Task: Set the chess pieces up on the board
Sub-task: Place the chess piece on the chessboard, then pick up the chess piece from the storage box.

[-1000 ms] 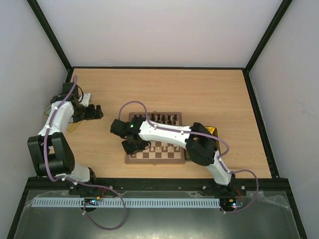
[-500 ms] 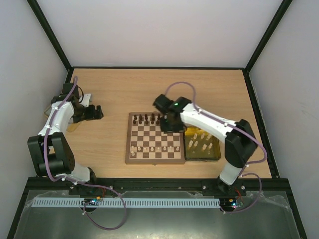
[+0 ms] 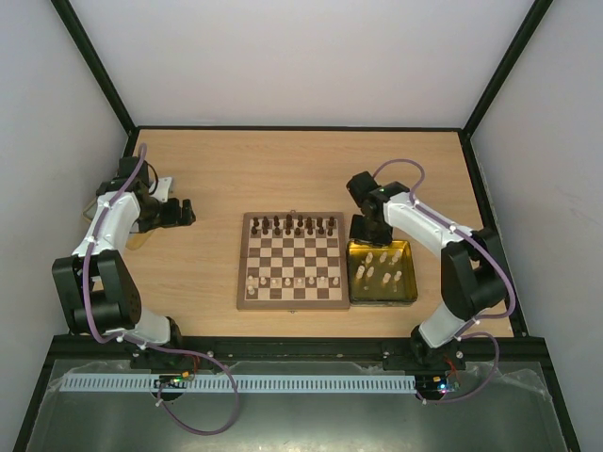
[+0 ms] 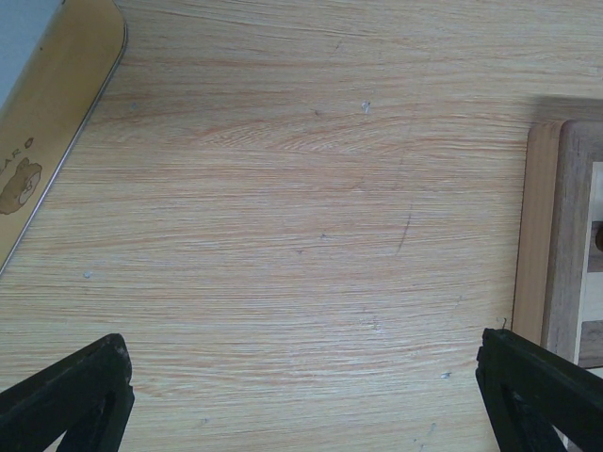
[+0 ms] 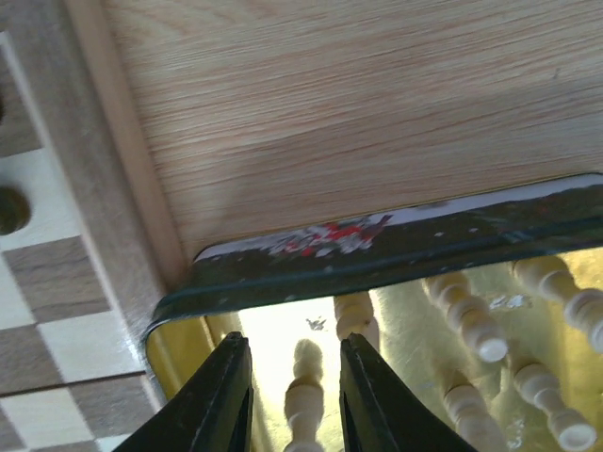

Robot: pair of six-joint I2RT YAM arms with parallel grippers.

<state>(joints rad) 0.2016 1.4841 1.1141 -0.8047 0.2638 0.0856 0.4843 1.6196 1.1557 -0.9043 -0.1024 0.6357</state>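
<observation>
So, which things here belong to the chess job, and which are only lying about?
Job: board, dark pieces on it, pale pieces in the gold tray, right claw over them.
Lying about: bear-print tray at left, left claw over bare wood.

A robot test cell in a lab: a wooden table (image 3: 283, 169) boxed in by plain white walls (image 3: 301, 56) and black frame struts (image 3: 94, 68), a left arm (image 3: 104, 226) and a right arm (image 3: 424, 223) bolted at its near edge, purple cables (image 3: 203, 421) looping past a slotted cable duct (image 3: 236, 384)
</observation>
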